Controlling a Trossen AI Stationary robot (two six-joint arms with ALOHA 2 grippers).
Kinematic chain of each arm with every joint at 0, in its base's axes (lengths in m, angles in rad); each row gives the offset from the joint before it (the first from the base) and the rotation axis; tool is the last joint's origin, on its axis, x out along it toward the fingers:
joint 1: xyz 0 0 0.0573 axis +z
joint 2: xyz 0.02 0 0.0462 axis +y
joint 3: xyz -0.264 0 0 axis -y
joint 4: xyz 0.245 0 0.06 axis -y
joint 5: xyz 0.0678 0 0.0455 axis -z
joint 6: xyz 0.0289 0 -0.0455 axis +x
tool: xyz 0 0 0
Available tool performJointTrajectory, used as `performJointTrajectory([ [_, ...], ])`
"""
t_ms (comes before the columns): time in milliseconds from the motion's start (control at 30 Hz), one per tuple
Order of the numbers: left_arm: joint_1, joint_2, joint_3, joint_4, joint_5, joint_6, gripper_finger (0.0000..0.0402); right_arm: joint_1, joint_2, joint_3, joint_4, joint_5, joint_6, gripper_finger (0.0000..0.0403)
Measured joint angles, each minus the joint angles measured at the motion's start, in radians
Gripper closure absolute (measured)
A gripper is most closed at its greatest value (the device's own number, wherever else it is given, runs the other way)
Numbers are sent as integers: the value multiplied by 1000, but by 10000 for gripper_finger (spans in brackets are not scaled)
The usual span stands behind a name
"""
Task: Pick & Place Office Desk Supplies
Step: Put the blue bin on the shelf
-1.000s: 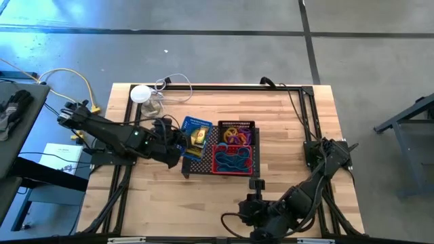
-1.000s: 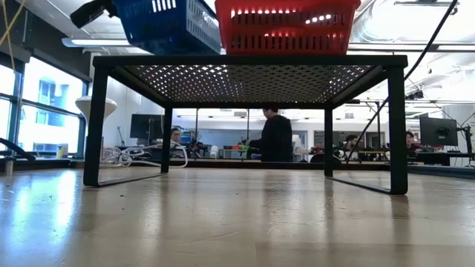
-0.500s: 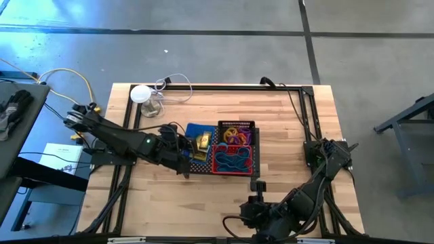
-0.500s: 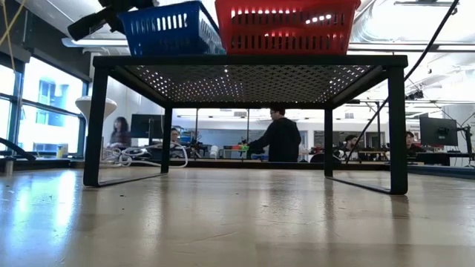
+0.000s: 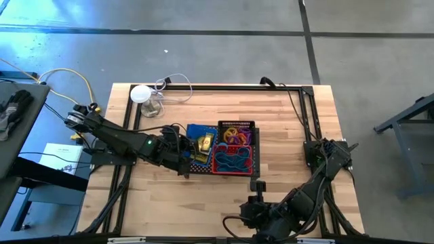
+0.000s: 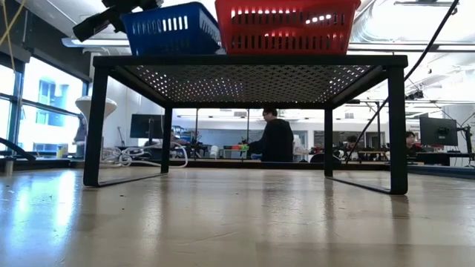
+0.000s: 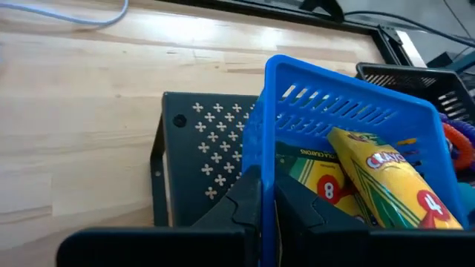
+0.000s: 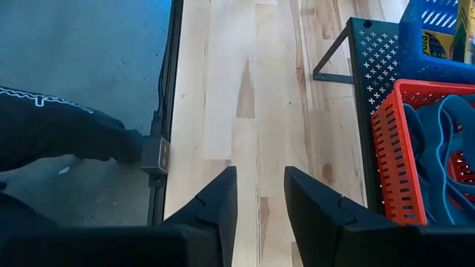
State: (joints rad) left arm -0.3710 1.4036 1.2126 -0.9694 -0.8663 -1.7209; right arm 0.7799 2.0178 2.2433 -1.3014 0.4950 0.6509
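Spanning the middle of the wooden table (image 5: 224, 196), a black perforated metal stand (image 6: 249, 78) carries three baskets on its top. The blue basket (image 7: 349, 133) sits at the stand's left end in the high view, the red basket (image 5: 232, 161) beside it toward the near edge, and a black mesh basket (image 5: 237, 126) behind the red one.

The left arm reaches in from the table's left side, and the left gripper (image 7: 266, 211) has its fingers pinched together on the blue basket's left wall, which passes between them in the left wrist view. The right arm is folded low at the near edge of the table; the right gripper (image 8: 260, 200) has its fingers parted, with nothing between them but bare wood.

Inside the blue basket lie yellow crayon boxes (image 7: 386, 185), one tilted over another. The red basket holds blue rubber-band loops (image 8: 438, 148), and the black mesh basket holds purple and orange rings (image 5: 235, 136).

A white round-topped object (image 5: 141, 93) with a cable stands at the far left corner of the table.
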Motion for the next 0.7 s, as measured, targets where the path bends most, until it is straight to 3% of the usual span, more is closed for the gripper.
performJointTrajectory([
  [233, 0, 0, 0, 13, 31, -5, 378, 0, 0, 0, -1, 0, -1, 302],
  [500, 0, 0, 0, 37, 38, 1, 302, 6, 0, 0, -4, -4, -28, 302],
  [700, 0, -17, 12, 71, -35, 133, 273, 9, 0, 0, -2, -4, -50, 302],
])
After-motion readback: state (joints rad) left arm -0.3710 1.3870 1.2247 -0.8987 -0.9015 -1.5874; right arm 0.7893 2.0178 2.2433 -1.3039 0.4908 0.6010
